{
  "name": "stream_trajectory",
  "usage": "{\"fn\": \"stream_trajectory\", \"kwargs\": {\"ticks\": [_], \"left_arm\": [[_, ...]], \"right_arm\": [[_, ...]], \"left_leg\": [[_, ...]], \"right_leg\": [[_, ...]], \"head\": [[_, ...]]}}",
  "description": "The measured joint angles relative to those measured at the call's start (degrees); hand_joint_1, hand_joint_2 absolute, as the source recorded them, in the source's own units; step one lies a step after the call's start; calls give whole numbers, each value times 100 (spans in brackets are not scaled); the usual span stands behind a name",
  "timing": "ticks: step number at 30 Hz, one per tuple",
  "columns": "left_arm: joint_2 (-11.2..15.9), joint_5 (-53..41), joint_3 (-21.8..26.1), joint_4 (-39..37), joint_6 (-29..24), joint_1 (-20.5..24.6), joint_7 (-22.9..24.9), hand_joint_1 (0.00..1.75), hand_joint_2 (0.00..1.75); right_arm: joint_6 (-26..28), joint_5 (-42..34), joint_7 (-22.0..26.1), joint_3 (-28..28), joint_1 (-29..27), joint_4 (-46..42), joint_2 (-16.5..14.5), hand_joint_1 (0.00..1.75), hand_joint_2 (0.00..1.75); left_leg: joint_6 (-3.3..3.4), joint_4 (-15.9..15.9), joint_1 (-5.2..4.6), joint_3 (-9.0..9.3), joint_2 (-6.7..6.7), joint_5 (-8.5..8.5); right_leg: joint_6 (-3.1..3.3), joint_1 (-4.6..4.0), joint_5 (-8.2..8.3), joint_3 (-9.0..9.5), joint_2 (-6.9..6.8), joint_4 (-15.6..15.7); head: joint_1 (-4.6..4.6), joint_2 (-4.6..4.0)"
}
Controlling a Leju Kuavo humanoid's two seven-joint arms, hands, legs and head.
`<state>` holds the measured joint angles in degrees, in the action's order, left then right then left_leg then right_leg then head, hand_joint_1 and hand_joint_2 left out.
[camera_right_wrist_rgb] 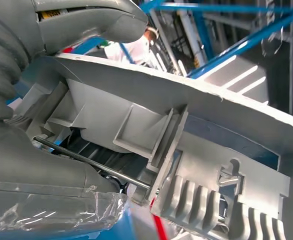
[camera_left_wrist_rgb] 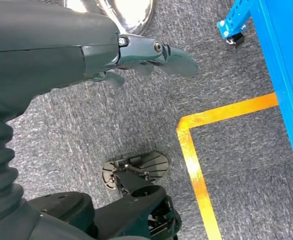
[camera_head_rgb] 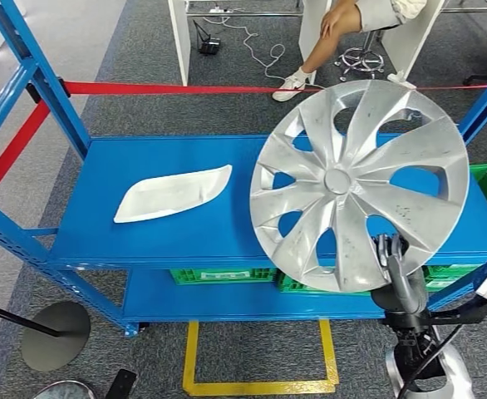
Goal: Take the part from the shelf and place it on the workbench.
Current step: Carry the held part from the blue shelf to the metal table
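The round silver plastic wheel cover [camera_head_rgb: 359, 184] is up in the air, face toward the camera, over the right part of the blue metal shelf [camera_head_rgb: 165, 241]. The right hand [camera_head_rgb: 396, 262] grips its lower rim. A white curved plastic panel [camera_head_rgb: 172, 193] lies flat on the shelf top, well left of the cover. Green plastic crates [camera_head_rgb: 225, 275] sit on the lower level. Red tape [camera_head_rgb: 184, 88] stretches behind, and a seated person's leg [camera_head_rgb: 319, 46] is beyond it. The left hand [camera_left_wrist_rgb: 152, 55] hangs over the grey carpet, fingers loosely extended, holding nothing, near yellow floor tape [camera_left_wrist_rgb: 198, 165].

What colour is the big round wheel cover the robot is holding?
Silver-grey. The wheel cover shows best in the head view.
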<state>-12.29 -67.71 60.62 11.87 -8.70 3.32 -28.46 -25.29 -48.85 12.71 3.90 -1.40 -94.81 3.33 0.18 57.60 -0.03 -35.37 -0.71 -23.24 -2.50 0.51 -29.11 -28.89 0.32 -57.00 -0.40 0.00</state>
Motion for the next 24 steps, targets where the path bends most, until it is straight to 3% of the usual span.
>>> {"fn": "stream_trajectory", "kwargs": {"ticks": [12,16,19,21,24], "left_arm": [[12,57,13,0,97,6,168,0,175],[13,57,21,0,107,21,248,0,175],[13,57,36,0,114,35,257,0,175],[10,57,43,0,123,52,261,0,175],[4,60,53,0,140,69,285,0,175]], "right_arm": [[-84,81,7,-479,289,-471,-1,175,175],[-94,183,-5,-546,472,-559,-1,175,175],[-96,215,-7,-589,542,-618,0,175,175],[-95,283,10,-611,569,-656,2,175,175],[-91,392,40,-635,600,-674,10,175,175]], "left_leg": [[22,7,-43,0,0,-10],[71,20,-84,0,0,-34],[143,-25,-80,17,7,0],[190,-85,-44,37,16,36],[201,-92,-30,36,20,44]], "right_leg": [[-21,42,8,2,3,3],[-74,85,-2,7,3,12],[-139,97,-17,9,3,16],[-164,86,-227,-133,-2,-280],[-191,82,-719,-672,-4,-1417]], "head": [[-1,0],[-2,0],[-2,0],[12,0],[27,0]]}}
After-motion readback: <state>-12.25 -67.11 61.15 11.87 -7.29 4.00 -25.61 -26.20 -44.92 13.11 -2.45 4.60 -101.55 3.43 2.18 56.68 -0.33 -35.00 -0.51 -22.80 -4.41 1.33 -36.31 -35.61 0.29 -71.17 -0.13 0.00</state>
